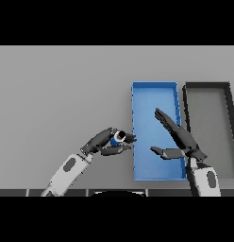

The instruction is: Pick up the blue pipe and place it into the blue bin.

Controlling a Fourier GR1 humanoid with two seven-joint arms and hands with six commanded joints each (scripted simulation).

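Observation:
The blue pipe (116, 139) is a short blue piece with a pale end, held in my left hand (104, 142), whose fingers and thumb curl round it. The hand and pipe hover just left of the blue bin (154, 90), at its left wall. My right hand (178, 137) is open, with straight fingers pointing up-left and the thumb spread. It hovers over the right half of the blue bin. The bin's floor shows nothing in it.
A dark grey bin (207, 86) stands right beside the blue bin, on its right. The grey table (62, 90) stretches to the left and back.

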